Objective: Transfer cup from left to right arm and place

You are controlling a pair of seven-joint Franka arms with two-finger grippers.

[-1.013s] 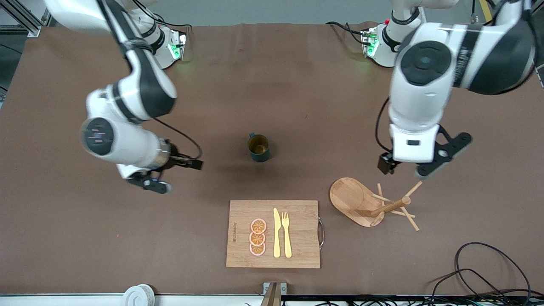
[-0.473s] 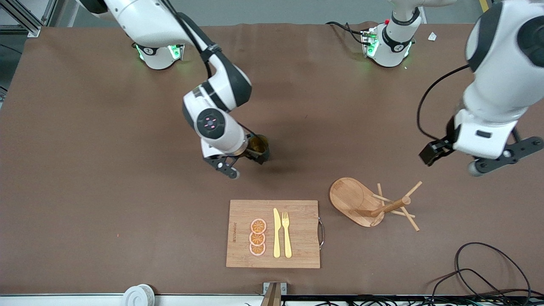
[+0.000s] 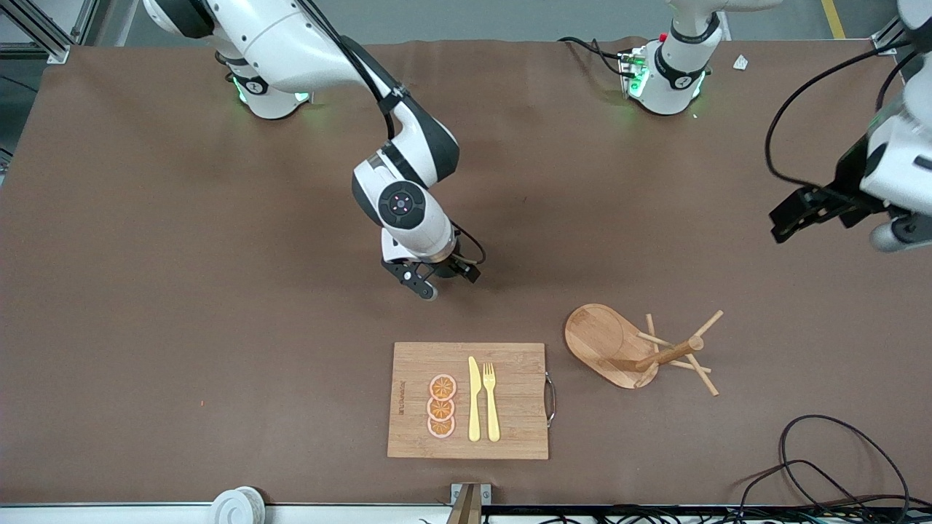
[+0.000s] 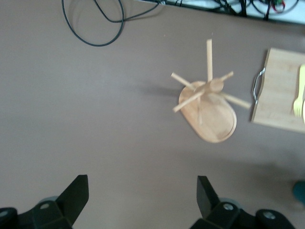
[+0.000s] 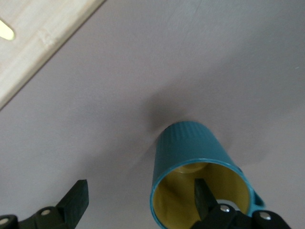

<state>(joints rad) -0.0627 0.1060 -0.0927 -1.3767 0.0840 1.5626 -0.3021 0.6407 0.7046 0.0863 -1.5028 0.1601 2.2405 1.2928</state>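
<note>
Right wrist view shows the cup (image 5: 200, 179) upright on the tabletop (image 3: 145, 291), near the cutting board (image 3: 468, 400). The right pincer (image 5: 140, 205), spread wide, now straddles its rim, one finger inside, having swung in from the right arm's end a second ago. The left pincer (image 4: 143, 195), open and empty, has retreated to the left arm's end; pickup looks imminent.

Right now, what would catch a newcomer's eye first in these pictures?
The right gripper, low over the table's middle, is open with one finger inside the teal cup. Nearer the camera lies a cutting board; a wooden peg stand stands beside it. The left gripper waits, open, at its own end.
</note>
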